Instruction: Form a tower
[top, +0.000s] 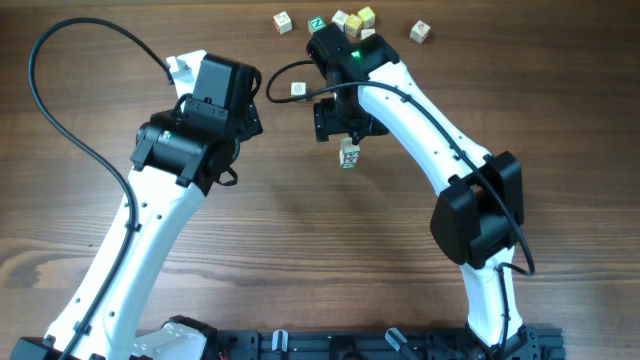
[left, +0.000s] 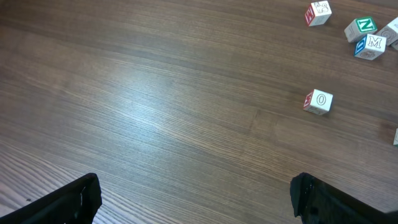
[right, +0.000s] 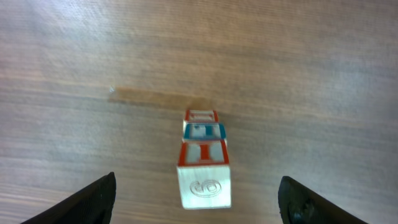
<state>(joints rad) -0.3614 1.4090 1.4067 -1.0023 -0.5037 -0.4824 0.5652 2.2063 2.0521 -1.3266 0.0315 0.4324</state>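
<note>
Dark wood-grain table (top: 300, 250) fills every view, flat and slightly glossy, with plenty of bare space around the build; no walls or other room show. Over a bare stretch of it hangs the left gripper (left: 196, 202), spread fully and holding nothing. The right gripper (right: 196, 180) hovers over the tower (right: 204, 155), fingers wide to either side and apart from it, gripping nothing. That tower stands near the table's middle, a one-cube-wide column, apparently three cubes, with red and blue faces. I judge the cubes light, rigid and smooth-sided, so the stack should topple at a slight sideways knock; a cube is best taken by two opposite flat faces, squarely and from above. Loose cubes (top: 352, 20) lie mostly bunched together at the far edge, with a single cube (left: 319, 101) nearer
</note>
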